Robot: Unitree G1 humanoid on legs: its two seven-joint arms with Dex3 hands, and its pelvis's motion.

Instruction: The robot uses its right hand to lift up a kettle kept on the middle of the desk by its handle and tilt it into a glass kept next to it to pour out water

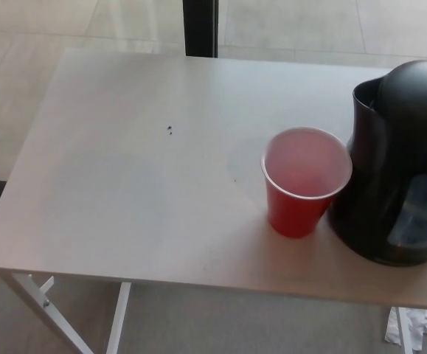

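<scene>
Robot hands: neither the left nor the right shows in the head view, so their state cannot be told.
Kettle: a black, rounded plastic kettle (399,166) stands upright at the desk's right side, partly cut off by the picture edge.
Cup: a red plastic cup with a white rim (304,181) stands upright just left of the kettle, seemingly touching it.
Desk: a white rectangular desk (125,184) bears both.

White desk (125,184) — pale tiled floor (287,26), dark post (200,28) behind.
</scene>
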